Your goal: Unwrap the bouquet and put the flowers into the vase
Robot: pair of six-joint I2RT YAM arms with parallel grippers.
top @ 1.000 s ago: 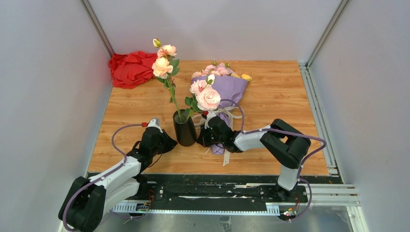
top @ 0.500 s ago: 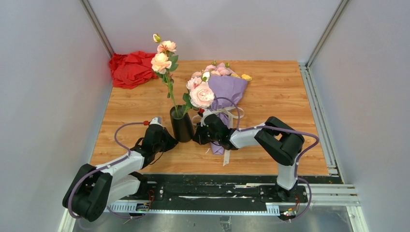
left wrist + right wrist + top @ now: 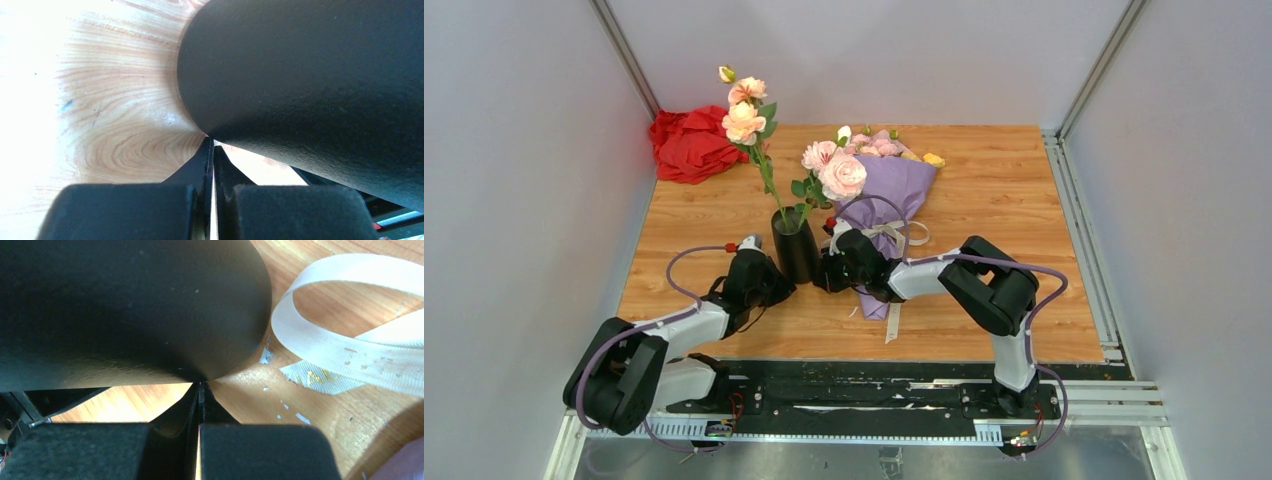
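Now the matte black vase (image 3: 795,255) stands between the left end effector (image 3: 782,290) and right end effector (image 3: 822,283), both closed.

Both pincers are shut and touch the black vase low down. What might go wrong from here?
1. The vase carries tall roses that lean; pressed near its foot by the left pincer and the right pincer, it may tip over.
2. The ribbon lies close beside the right pincer and may snag.
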